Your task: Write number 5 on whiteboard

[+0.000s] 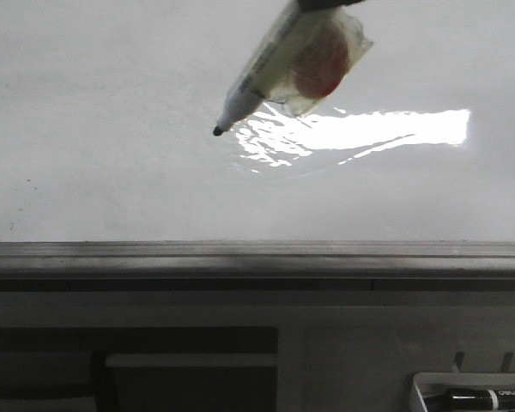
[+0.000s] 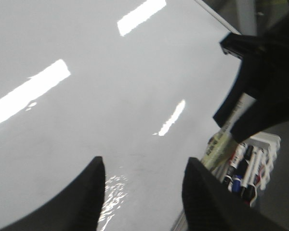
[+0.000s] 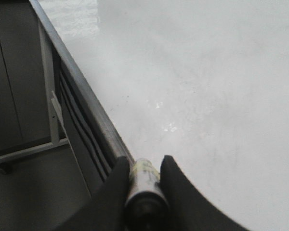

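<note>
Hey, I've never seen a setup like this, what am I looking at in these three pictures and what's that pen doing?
This is a two-armed robot facing a whiteboard. One picture looks forward at the board; the other two come from cameras on each wrist. The right gripper is shut on a marker, its dark tip seen against the board; contact cannot be told. No line is drawn yet; the board shows only glare. The left gripper is open and holds nothing. Beside the board, a tray holds spare markers.
</note>
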Motion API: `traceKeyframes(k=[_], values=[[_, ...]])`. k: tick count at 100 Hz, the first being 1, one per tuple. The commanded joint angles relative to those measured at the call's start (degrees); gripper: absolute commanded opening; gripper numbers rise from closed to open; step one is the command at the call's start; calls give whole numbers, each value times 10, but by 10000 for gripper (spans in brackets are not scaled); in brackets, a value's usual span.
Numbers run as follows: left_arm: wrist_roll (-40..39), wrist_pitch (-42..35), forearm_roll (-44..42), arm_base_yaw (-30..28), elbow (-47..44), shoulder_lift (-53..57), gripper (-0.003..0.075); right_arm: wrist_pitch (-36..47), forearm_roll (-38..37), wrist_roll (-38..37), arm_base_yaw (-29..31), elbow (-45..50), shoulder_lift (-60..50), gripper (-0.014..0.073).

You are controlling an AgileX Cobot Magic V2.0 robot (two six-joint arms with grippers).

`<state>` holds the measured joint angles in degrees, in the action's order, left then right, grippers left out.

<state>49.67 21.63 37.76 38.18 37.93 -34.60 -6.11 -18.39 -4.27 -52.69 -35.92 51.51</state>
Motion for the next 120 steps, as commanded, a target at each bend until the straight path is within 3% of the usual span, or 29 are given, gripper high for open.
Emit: traceKeyframes(k=[1,20,40,91,120], values=[[-83,-33,2,-47,-11,42,174,36,-34,0,15,-33,0,-50],[-105,-33,19,-136,-77,124,-22,36,-66,0,37,-64,16,-48],[-105,-27,69,-180,-114,156,-20,35,-96,0,44,-91,58,-48],[-105,1,88,-180,-116,156,-20,-27,-143,-7,67,-138,108,-39],[-105,1,98,-180,-116,156,-20,-13,-143,-13,99,-139,115,-39]])
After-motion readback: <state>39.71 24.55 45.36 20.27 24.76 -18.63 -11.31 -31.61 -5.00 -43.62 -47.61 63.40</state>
